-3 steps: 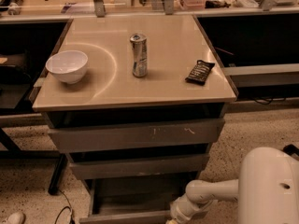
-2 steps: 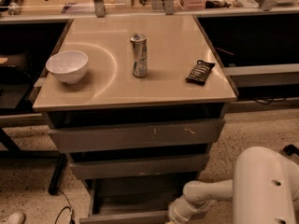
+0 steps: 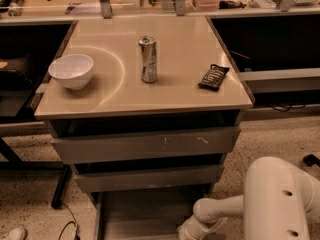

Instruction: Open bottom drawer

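My claw [image 3: 191, 230] sits low at the right side of the bottom drawer [image 3: 145, 211], the lowest of 3, because that is where I can tug it, and it looks pulled out already; I cannot tell if my claw grips it.

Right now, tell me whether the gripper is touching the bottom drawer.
Cannot tell. The camera view shows the gripper low at the right side of the open bottom drawer, but the picture's lower edge cuts off where they would meet.
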Robot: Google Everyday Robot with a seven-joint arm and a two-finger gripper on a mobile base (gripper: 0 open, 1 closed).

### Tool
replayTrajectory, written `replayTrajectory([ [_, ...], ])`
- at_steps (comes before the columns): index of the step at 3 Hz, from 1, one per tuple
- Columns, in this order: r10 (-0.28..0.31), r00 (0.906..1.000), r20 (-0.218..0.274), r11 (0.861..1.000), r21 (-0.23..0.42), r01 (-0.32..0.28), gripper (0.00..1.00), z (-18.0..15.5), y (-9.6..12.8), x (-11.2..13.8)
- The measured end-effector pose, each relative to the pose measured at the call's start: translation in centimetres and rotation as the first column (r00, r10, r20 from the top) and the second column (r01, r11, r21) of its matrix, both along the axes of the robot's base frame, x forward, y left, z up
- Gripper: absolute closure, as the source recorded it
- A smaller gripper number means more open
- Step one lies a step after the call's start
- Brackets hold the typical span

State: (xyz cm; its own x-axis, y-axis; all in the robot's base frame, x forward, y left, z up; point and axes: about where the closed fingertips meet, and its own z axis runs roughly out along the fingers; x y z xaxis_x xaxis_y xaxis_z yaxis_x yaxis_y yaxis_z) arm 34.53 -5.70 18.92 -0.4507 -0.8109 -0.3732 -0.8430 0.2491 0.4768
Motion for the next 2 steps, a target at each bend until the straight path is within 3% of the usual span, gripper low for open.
replayTrajectory([
  [2, 0.024, 0.9945, -0.102, 1.0, 0.015, -0.023, 0.0, 1.6, -1.0, -5.8],
])
